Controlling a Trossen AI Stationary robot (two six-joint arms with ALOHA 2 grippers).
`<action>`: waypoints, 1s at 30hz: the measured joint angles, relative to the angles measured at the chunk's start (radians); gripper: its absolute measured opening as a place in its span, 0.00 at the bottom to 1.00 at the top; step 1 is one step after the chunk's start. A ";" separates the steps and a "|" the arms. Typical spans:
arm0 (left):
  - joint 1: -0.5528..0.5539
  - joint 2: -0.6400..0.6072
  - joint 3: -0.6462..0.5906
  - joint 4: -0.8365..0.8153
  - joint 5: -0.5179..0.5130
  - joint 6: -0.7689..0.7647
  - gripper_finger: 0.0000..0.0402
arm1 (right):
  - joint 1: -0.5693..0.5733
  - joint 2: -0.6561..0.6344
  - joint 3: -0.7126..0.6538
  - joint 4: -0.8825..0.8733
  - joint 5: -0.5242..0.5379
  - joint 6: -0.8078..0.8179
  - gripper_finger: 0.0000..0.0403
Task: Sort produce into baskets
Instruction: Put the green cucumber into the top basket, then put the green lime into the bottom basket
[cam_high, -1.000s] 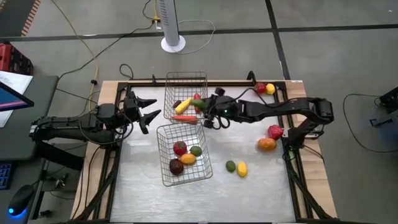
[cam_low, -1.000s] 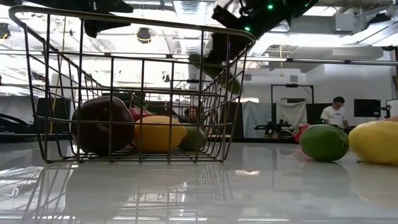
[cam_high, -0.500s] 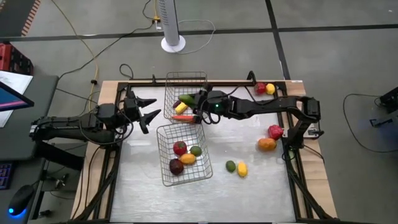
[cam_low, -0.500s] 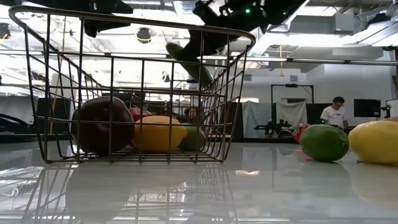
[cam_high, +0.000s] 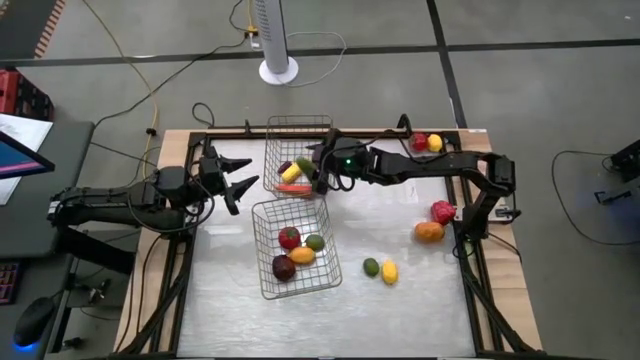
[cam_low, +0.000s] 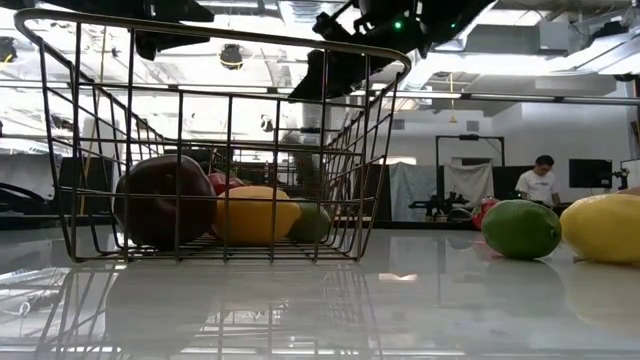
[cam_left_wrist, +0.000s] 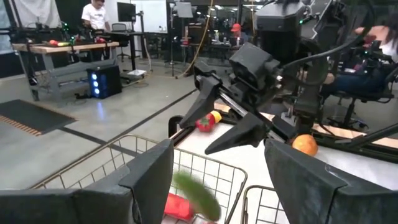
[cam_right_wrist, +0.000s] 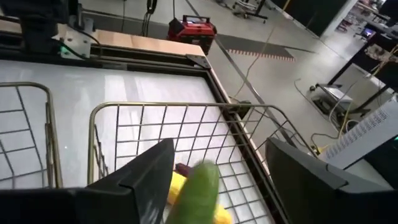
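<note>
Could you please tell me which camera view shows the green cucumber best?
The right wrist view: the cucumber fills the foreground, dropping between the right gripper's open fingers. The left wrist view shows it blurred; the high view, small; the low view, unclear.

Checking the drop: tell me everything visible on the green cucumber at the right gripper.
The green cucumber is a long, smooth, light green piece, blurred in both wrist views. In the right wrist view it sits between the open fingers of the right gripper; whether they touch it I cannot tell. It is over the far basket, above a yellow piece and a red piece. In the high view it shows as a green patch inside that basket's outline.
</note>
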 joint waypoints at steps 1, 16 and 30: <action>0.000 0.000 0.000 0.000 0.000 0.000 0.60 | 0.000 -0.003 0.000 -0.004 0.002 -0.001 0.70; -0.002 -0.035 0.000 -0.073 0.005 -0.001 0.60 | 0.065 -0.213 0.015 -0.751 0.038 0.236 0.72; -0.002 -0.052 0.000 -0.072 0.059 -0.124 0.60 | 0.453 -0.265 -0.214 -0.735 0.035 0.579 0.72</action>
